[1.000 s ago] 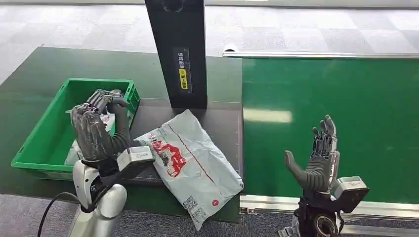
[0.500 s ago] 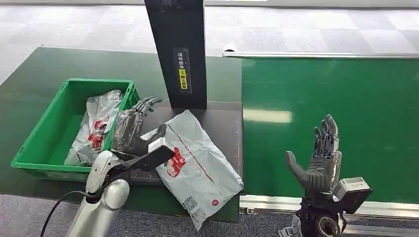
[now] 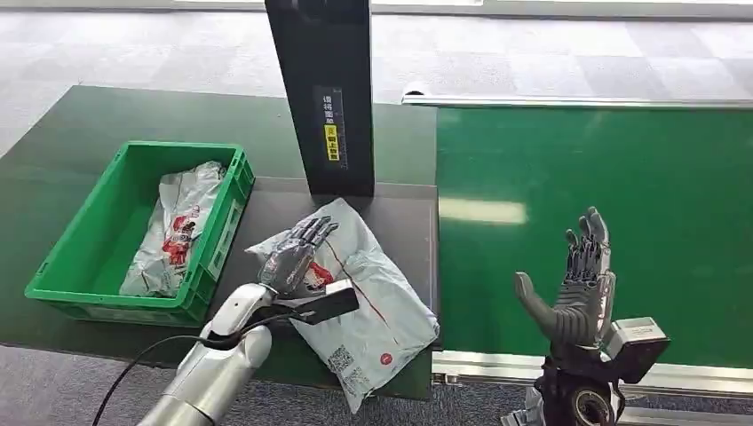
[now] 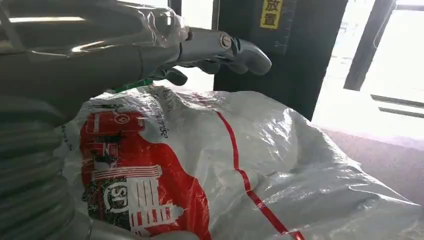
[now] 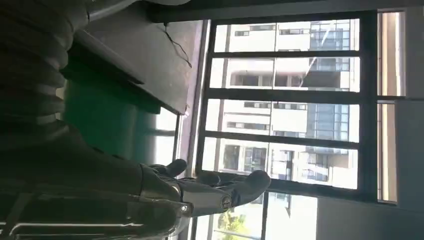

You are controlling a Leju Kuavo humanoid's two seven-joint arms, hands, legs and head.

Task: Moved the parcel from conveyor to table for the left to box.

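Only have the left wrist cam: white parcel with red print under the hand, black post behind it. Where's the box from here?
Observer: In the head view, a green crate sits on the table to the robot's left of the parcel, close beside it.
Operator: Anything in it?
Observer: One second parcel, same white with red print, lies inside.
Operator: Is my parcel fully on the table?
Observer: No. Its near corner hangs over the table's front edge.
Operator: Right hand?
Observer: The right hand is raised at the near edge of the conveyor, fingers spread, holding nothing.
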